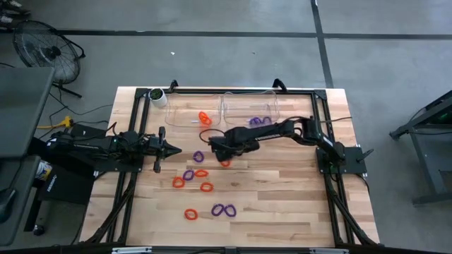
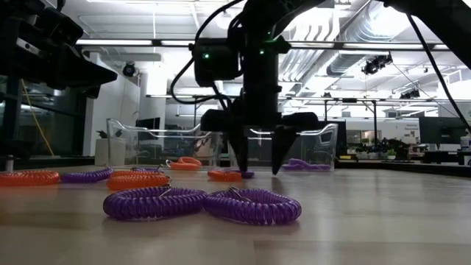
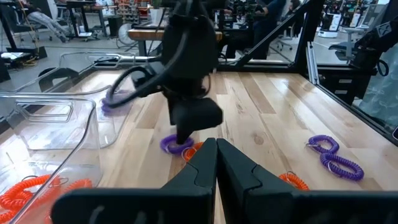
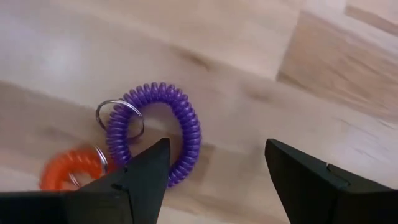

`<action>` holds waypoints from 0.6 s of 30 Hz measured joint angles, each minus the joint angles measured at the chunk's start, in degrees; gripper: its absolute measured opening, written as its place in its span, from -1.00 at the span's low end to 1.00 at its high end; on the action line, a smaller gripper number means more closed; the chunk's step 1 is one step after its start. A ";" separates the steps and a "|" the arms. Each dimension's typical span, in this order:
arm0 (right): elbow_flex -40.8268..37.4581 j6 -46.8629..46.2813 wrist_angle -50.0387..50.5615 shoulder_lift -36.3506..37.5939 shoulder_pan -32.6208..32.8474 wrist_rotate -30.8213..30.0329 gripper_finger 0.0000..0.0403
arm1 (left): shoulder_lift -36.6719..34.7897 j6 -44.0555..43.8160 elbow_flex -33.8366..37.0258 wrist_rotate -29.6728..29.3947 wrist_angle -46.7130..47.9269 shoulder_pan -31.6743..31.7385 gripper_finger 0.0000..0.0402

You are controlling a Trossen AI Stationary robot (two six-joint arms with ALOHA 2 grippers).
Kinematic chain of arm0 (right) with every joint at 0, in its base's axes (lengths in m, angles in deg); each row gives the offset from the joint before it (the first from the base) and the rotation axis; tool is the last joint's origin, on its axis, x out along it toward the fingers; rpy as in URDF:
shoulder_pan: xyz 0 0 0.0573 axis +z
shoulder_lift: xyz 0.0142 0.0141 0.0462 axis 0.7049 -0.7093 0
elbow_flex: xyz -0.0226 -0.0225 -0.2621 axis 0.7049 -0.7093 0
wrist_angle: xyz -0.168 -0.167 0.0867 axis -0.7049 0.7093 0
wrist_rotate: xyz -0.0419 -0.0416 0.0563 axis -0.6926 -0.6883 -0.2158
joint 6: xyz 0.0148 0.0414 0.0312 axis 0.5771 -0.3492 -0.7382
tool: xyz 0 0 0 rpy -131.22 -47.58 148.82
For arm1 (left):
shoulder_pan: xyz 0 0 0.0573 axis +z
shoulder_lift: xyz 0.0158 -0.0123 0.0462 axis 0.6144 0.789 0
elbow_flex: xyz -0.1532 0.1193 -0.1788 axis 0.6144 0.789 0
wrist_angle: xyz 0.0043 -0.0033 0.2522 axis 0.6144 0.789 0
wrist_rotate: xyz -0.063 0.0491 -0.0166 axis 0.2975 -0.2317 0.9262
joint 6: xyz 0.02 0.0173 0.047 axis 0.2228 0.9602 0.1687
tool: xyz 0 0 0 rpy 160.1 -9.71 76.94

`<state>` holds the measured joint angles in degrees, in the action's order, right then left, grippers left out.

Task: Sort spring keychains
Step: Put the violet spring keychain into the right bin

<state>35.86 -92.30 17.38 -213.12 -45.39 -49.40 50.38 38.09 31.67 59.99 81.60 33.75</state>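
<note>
Orange and purple coiled spring keychains lie scattered flat on the wooden table. My right gripper [image 1: 214,149] [image 4: 216,146] is open and points down just over the table's middle [image 2: 258,169]. A purple keychain [image 4: 155,130] [image 1: 198,156] lies by one of its fingers, partly hidden under it, with an orange keychain [image 4: 68,171] beside it. Whether that finger touches the purple coil, I cannot tell. My left gripper [image 1: 169,149] [image 3: 216,155] is shut and waits level at the table's left, pointing at the right gripper.
Two clear bins stand at the far edge: the left bin [image 1: 185,107] holds orange keychains [image 1: 205,117], the right bin [image 1: 274,106] purple ones [image 1: 260,121]. More keychains lie nearer: some orange [image 1: 190,214], some purple [image 1: 224,209] [image 2: 202,204]. A white cup [image 1: 157,97] sits at the far left corner.
</note>
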 joint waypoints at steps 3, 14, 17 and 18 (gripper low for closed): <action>-0.04 0.40 1.09 0.02 1.05 0.04 0.28 | -0.01 0.00 0.00 0.00 0.00 0.02 -0.99; -2.88 0.28 -4.66 0.30 1.03 7.14 0.28 | -0.01 0.02 0.00 0.00 -0.02 0.01 -0.99; -4.01 -0.53 -6.64 0.45 0.83 8.23 0.28 | -0.01 0.01 0.00 -0.01 -0.01 0.01 -0.99; -4.07 -0.52 -6.74 0.47 0.82 8.19 0.28 | -0.02 0.02 0.00 0.00 -0.02 0.02 -0.99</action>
<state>31.79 -92.82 10.65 -212.65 -44.56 -41.21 50.36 38.11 31.67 59.99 81.58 33.77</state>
